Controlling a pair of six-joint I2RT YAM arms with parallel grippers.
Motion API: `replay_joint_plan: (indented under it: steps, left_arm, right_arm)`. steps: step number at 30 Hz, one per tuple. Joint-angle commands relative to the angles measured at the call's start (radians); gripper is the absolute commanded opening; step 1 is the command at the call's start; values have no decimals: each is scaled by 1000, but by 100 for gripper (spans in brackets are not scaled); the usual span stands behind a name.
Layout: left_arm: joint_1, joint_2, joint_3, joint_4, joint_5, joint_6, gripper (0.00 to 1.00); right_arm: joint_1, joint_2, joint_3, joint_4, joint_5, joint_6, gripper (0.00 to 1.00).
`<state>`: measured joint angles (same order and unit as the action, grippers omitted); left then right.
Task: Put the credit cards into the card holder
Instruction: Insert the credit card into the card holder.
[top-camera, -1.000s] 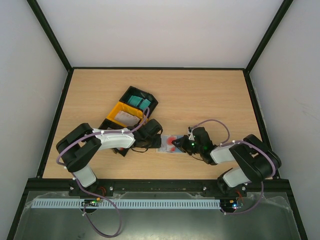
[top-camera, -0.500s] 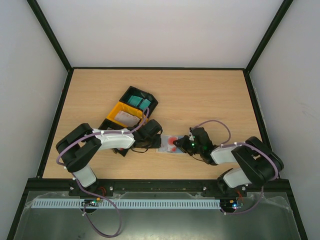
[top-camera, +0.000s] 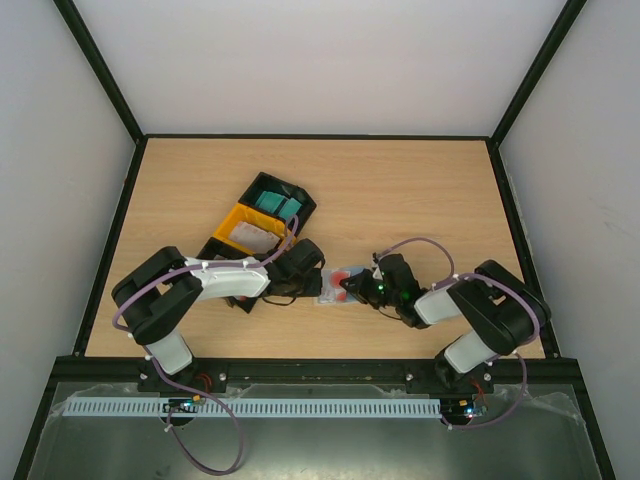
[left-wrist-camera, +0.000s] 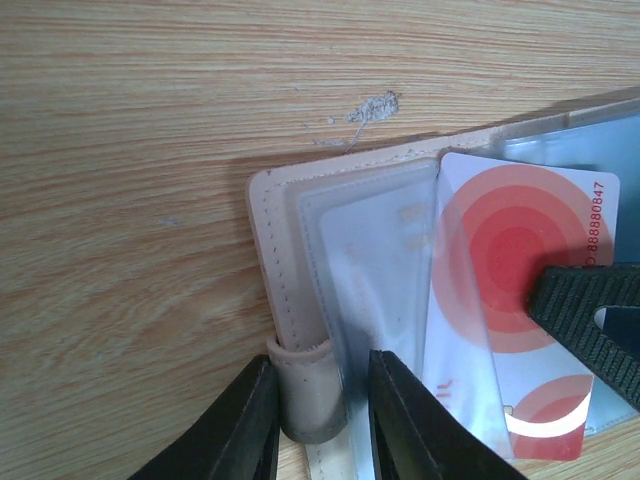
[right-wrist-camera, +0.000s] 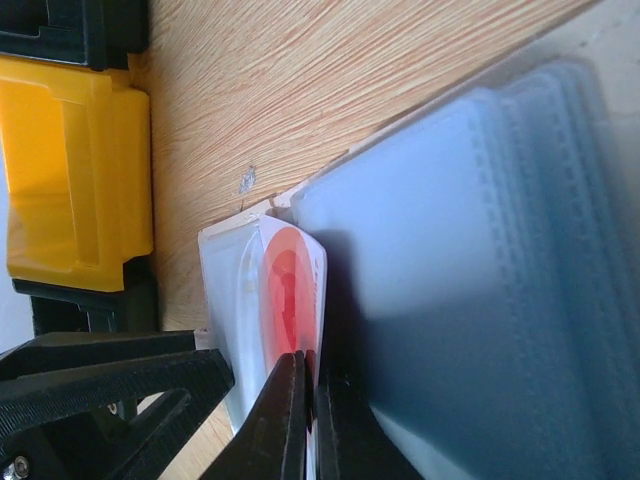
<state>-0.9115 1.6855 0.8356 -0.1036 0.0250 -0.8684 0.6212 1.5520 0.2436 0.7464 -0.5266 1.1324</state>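
Note:
The beige card holder (left-wrist-camera: 290, 260) lies open on the table between the two arms, its clear plastic sleeves (left-wrist-camera: 375, 270) fanned out; it also shows in the top view (top-camera: 328, 291). My left gripper (left-wrist-camera: 320, 425) is part open around the holder's beige strap and the edge of a sleeve. My right gripper (right-wrist-camera: 308, 400) is shut on a white card with red circles (right-wrist-camera: 290, 290), standing on edge against the sleeves; the card shows in the left wrist view (left-wrist-camera: 510, 290) and in the top view (top-camera: 345, 276). Teal cards (top-camera: 276, 204) lie in the black bin.
A black bin (top-camera: 262, 187) and a yellow bin (top-camera: 232, 222) holding a white card (top-camera: 252, 236) stand at the left arm's far side; the yellow bin also shows in the right wrist view (right-wrist-camera: 70, 180). Blue clear sleeves (right-wrist-camera: 480, 280) fill the right of that view.
My right gripper has shifted left toward the holder with the red-circle card, and the right arm's elbow has swung in. The left arm and the holder have stayed put.

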Motion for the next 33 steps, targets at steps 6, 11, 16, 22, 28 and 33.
replay_joint_plan:
  steps: [6,11,16,22,28,33]
  left_arm:
    - [-10,50,-23,-45,-32,-1,26]
    - [-10,58,-21,-43,-36,5,26]
    - [-10,61,-29,-36,-43,9,25]
    - [-11,65,-30,-25,-49,17,25]
    - [-10,69,-30,-6,-27,23,26]
    - [-10,65,-32,-2,-16,25,25]
  right_arm:
    - [36,-106,8,-362,77,-92,2]
    - [28,-80,20,-398,53,-129,2]
    - [6,-43,38,-439,-9,-168,2]
    - [0,-12,87,-497,-38,-223,2]
    - [0,67,96,-438,-84,-237,2]
    - [22,74,96,-376,-60,-213,2]
